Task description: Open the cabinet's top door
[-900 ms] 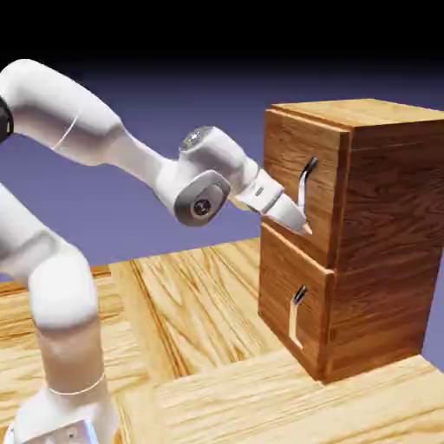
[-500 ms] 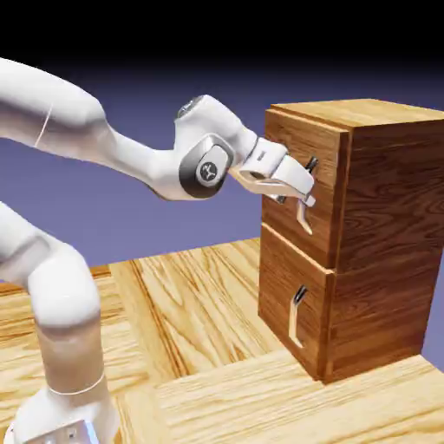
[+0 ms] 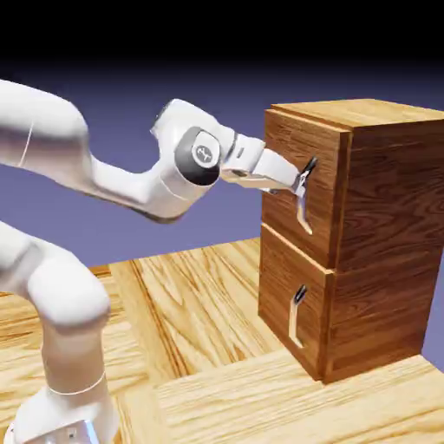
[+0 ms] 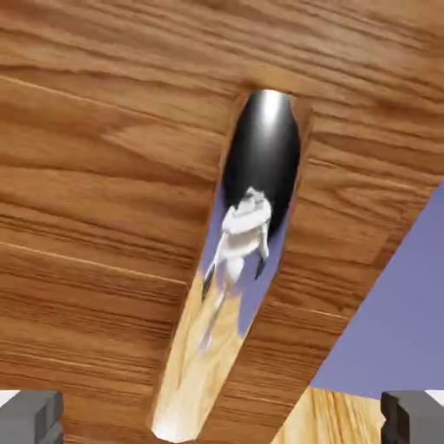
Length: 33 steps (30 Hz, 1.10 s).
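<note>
Since the earlier frame, the hand (image 3: 301, 184) has risen a little and shifted toward nine o'clock in the exterior view, and the wrist of the arm (image 3: 205, 153) has gone up slightly, while the arm's thick upper link has dropped. The cabinet (image 3: 390, 208) has not moved.

In the exterior view, the cabinet stands on the table (image 3: 208, 312) at three o'clock from the picture's middle. Its top door (image 3: 284, 147), at two o'clock, is shut, flush above the lower door (image 3: 277, 277), which is also shut at between four and five o'clock. The hand reaches in from nine o'clock and its tips are at the upper part of the top door's handle (image 3: 303, 212); whether they touch it cannot be told from this side. The lower handle (image 3: 296, 321) is apart from the arm.

In the hand view, the fingers (image 4: 30, 418) stand wide open, one at between seven and eight o'clock and the other at between four and five, with nothing gripped. The handle runs from one o'clock down to between six and seven, black at its upper end and mirror-bright below, its lower end between the fingers and apart from both. Wood grain surrounds it; the blue-violet backdrop (image 4: 390, 312) shows at four o'clock and the table at five.
</note>
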Each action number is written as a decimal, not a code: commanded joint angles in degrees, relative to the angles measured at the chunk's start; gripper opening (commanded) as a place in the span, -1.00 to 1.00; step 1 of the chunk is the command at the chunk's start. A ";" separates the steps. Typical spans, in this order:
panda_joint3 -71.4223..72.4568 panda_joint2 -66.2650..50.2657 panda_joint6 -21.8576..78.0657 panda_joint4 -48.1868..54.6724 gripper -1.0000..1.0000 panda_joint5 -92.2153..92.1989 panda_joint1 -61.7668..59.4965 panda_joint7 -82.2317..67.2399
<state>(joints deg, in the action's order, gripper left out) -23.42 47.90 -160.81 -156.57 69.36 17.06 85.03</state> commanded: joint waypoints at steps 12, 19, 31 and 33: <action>-10.48 6.17 2.13 -0.62 1.00 29.90 9.26 23.69; -16.58 9.77 3.37 -0.98 1.00 47.35 14.66 37.50; -27.06 15.93 5.51 -1.59 1.00 77.25 23.92 61.18; -28.80 16.96 5.86 -1.69 1.00 82.23 25.46 65.13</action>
<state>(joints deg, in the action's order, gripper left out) -52.22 64.86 -154.95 -158.26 151.59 42.52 150.15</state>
